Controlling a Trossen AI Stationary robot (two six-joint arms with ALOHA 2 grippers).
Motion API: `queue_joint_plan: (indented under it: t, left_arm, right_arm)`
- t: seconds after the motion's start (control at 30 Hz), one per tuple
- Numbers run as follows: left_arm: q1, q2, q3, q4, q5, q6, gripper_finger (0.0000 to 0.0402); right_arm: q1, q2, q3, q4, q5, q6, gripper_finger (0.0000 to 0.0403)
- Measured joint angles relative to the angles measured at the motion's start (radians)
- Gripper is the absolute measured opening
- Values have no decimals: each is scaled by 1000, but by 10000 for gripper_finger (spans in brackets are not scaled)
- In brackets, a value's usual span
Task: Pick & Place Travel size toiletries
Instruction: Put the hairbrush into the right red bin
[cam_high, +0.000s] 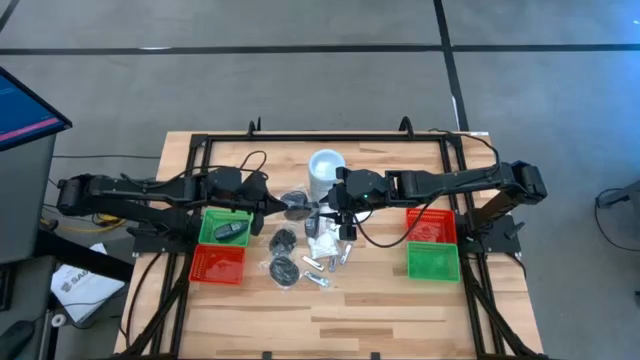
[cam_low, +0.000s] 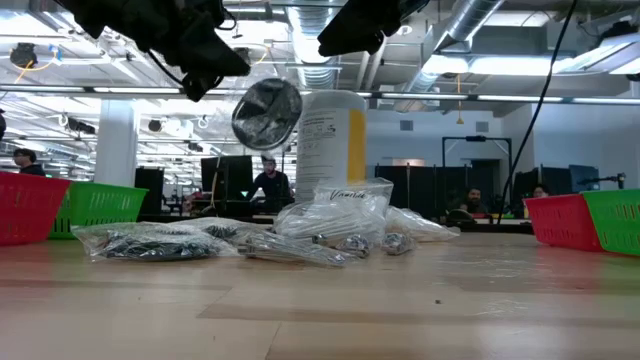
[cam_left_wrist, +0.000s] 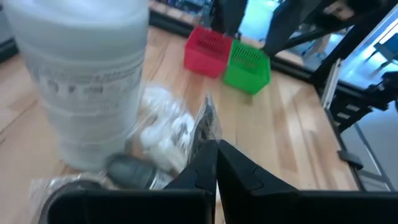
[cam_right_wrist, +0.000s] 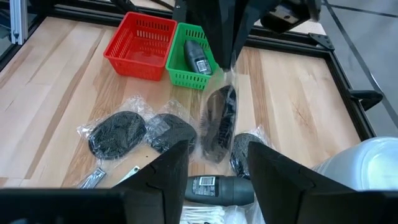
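The toiletries lie in clear bags mid-table: black round pots (cam_right_wrist: 115, 134) (cam_right_wrist: 171, 130), a dark oblong piece (cam_right_wrist: 217, 186), white packets (cam_high: 322, 245) and thin silvery tubes (cam_high: 318, 268). One dark oblong piece (cam_right_wrist: 196, 56) lies in the left green tray (cam_high: 225, 225). My left gripper (cam_left_wrist: 216, 155) is shut on one bagged black pot (cam_right_wrist: 217, 124), which hangs beside the white canister (cam_high: 325, 172). My right gripper (cam_right_wrist: 214, 168) is open above the pile, over the dark oblong piece, and touches nothing. My left gripper pinches the top edge of the clear bag (cam_left_wrist: 208, 121) between its two shut fingers (cam_right_wrist: 217, 37), which reach in mostly sideways toward the middle of the table. The bag is lifted clear of the table and hangs slack below the fingers, the black pot (cam_low: 267, 112) in its lower part.
A red tray (cam_high: 218, 263) sits next to the left green one. On the right stand a red tray (cam_high: 432, 225) and a green tray (cam_high: 433, 262). A black frame (cam_high: 205, 140) borders the wooden table. Bare wood lies along the near edge (cam_high: 330, 325).
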Motion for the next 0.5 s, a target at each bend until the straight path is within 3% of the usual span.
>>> queue_joint_plan:
  t: [0.5]
  left_arm:
    - [-38,66,1,183,-3,8,0]
  right_arm:
    - [-1,17,0,23,0,0,154]
